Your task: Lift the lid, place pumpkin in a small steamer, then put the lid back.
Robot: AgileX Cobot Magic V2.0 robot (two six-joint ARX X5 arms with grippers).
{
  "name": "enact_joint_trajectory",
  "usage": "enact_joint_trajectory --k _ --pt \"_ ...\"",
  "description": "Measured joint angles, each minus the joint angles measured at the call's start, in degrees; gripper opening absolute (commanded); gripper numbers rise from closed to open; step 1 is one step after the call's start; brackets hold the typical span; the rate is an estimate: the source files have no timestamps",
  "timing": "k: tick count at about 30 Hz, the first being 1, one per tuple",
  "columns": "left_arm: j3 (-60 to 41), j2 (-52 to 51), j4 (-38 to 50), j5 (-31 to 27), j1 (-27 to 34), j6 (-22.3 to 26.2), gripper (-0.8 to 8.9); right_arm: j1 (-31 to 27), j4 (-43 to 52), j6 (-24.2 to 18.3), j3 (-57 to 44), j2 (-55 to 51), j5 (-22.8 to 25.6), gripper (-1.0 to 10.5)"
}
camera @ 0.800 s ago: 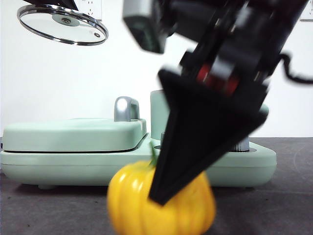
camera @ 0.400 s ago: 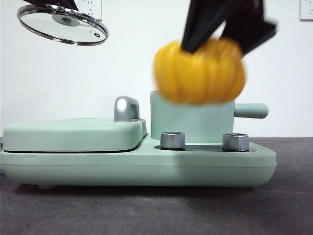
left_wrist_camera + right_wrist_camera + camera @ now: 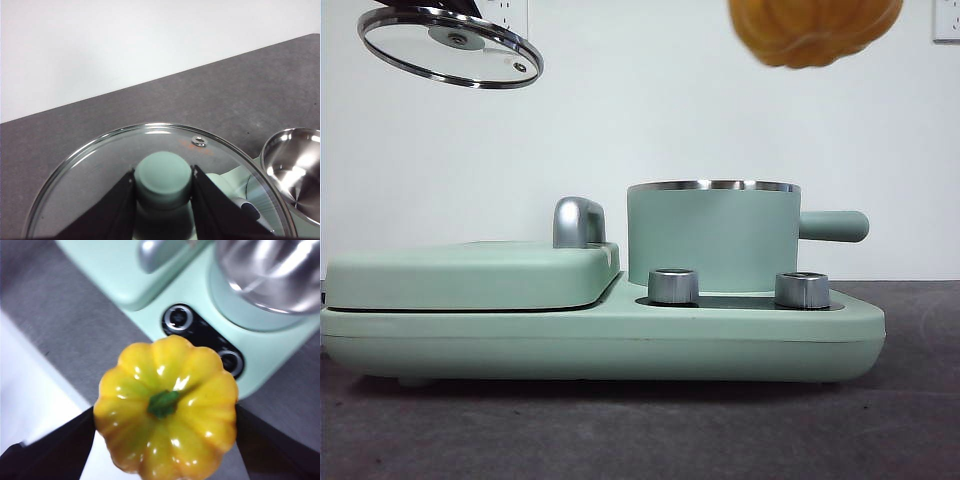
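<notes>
The glass lid (image 3: 450, 47) hangs high at the upper left of the front view, tilted. My left gripper (image 3: 164, 186) is shut on its mint-green knob (image 3: 164, 177). The yellow-orange pumpkin (image 3: 812, 28) is at the top edge of the front view, above and slightly right of the open small steamer (image 3: 713, 235). My right gripper (image 3: 165, 432) is shut on the pumpkin (image 3: 166, 406), stem up, one jaw on each side. The steamer's steel inside (image 3: 272, 270) shows beyond it, uncovered, and also in the left wrist view (image 3: 296, 172).
The steamer stands on a wide mint-green appliance base (image 3: 600, 335) with two silver knobs (image 3: 673, 285) (image 3: 802, 289) and a flat mint-green cover (image 3: 470, 272) with a steel handle (image 3: 577, 221). The dark table (image 3: 640, 430) lies in front. A white wall is behind.
The right gripper has lifted the pumpkin from the table in front of the base up to the picture's top, above the steamer. The lid has stayed held high at the left.
</notes>
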Motion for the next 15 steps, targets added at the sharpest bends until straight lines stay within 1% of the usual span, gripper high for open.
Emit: enact_joint_trajectory --k 5,15 --pt "0.00 0.00 0.02 0.00 0.00 -0.26 0.10 -4.90 -3.08 0.20 6.10 6.23 0.02 3.3" --pt "0.00 0.00 0.00 0.00 0.00 -0.92 0.10 -11.06 -3.10 -3.56 20.15 20.57 0.02 3.3"
